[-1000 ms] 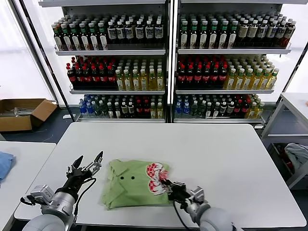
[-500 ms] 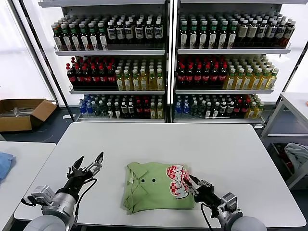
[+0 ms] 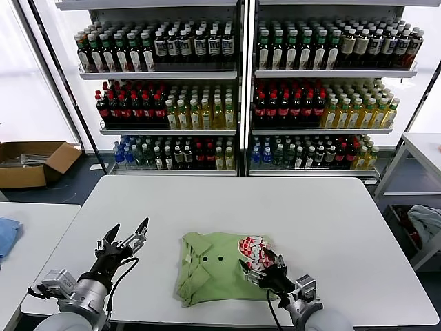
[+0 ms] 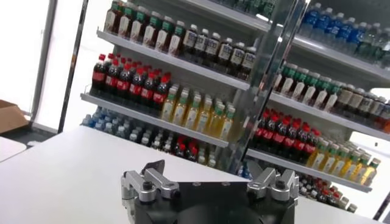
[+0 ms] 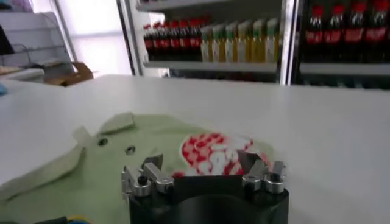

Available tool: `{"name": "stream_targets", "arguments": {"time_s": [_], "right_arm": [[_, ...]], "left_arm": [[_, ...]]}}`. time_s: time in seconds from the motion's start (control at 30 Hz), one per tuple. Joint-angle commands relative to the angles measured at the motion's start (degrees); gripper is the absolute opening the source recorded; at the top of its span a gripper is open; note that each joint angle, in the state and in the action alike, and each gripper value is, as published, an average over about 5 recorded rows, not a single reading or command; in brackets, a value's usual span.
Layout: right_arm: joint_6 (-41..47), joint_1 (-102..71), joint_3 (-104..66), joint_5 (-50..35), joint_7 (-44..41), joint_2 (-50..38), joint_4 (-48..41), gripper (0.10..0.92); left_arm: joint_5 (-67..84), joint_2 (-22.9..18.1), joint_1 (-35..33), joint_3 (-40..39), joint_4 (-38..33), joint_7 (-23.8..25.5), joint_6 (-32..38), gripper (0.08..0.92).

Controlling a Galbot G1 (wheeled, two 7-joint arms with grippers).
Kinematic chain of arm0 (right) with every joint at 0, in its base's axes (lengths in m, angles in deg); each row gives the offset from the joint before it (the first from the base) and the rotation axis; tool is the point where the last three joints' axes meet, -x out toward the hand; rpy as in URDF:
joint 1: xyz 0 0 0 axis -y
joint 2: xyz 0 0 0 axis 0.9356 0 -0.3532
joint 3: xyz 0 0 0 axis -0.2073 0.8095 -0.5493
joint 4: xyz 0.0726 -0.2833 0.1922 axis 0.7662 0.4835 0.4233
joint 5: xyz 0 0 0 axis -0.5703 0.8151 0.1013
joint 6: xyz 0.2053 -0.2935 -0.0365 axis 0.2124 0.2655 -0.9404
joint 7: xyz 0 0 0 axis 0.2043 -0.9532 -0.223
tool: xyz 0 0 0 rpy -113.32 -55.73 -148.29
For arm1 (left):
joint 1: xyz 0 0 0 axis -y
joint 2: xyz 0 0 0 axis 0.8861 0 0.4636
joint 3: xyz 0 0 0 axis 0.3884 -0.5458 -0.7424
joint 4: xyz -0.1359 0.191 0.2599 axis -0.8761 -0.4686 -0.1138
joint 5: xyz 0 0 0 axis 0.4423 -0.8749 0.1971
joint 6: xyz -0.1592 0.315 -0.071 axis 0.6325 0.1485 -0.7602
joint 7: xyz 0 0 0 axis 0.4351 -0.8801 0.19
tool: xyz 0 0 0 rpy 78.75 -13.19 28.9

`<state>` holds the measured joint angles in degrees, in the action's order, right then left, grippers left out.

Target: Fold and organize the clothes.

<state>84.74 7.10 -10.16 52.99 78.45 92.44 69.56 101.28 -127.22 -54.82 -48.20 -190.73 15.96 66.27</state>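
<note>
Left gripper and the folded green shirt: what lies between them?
Only bare white table separates the left gripper from the shirt, seen in the head view.

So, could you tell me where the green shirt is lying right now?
In the head view, the folded green shirt lies on the white table near its front edge, between the open left claw and the right claw over its checkered print.

The left claw [image 3: 126,238] was held high at the robot's left side, its arm reaching forward from the near edge, its two fingers spread wide and pointing up and away. The right claw [image 3: 264,267] sat low near the front at the robot's right, its arm angled inward, fingers parted and holding nothing.
</note>
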Motion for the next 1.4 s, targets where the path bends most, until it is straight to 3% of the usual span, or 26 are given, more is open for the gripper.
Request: {"name": "stream_targets", "arguments": {"time_s": [0.03,0.3,0.6,0.8,1.1,1.4], "right_arm": [[4.15,1.96,4.78,-2.2,5.74,2.16,-0.99,0.81],[-0.32,9.44,6.59,-2.0,7.26,4.81,7.36,0.823],[7.1,16.04,16.9,4.41,7.05,11.42,-10.07,0.823],[8.09,15.31,17.0,5.9,9.5,11.52,-14.02,0.823],[-5.4,14.8,10.89,1.02,8.08,7.7,-0.51,0.823],[-8.33,5.99,-9.25,3.43,3.87,3.59,10.28,0.823]], "left_arm": [[-0.1,-0.37,-1.32,0.86,-0.29,0.36,0.53,0.823],[-0.19,0.25,-0.34,-0.43,-0.05,0.34,0.37,0.823],[-0.25,0.14,-1.36,0.28,0.12,0.63,0.51,0.823],[-0.24,-0.4,-1.38,0.89,0.27,0.66,0.6,0.823],[-0.46,-0.42,0.01,0.63,1.8,0.82,0.6,0.823],[-0.77,0.16,0.39,2.43,2.97,2.49,0.85,0.823]]}}
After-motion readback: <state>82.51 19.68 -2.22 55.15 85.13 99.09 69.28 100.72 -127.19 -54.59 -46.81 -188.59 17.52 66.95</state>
